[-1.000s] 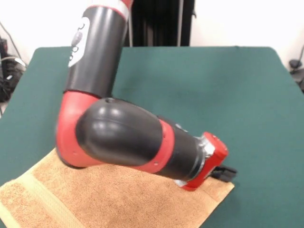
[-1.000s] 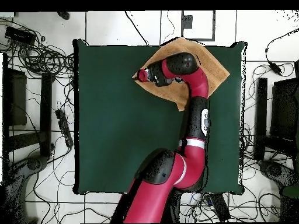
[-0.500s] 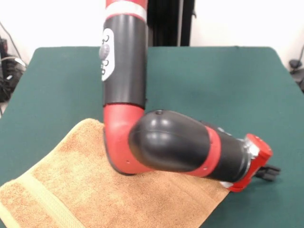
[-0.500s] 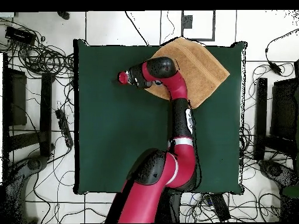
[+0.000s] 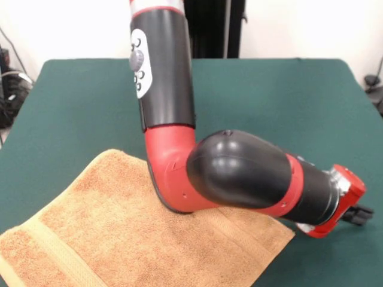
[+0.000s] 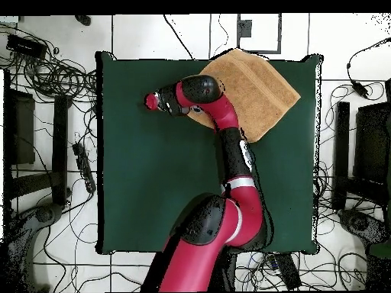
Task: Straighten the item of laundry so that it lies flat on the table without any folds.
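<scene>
The towel (image 5: 125,233) lies spread at the lower left of the front view, on the desk (image 5: 281,107), at the desk's near edge. The hand (image 5: 359,214) hangs over bare green cloth at the lower right, just beyond the towel's right corner. Whether it is open cannot be told; it appears to carry nothing.
</scene>
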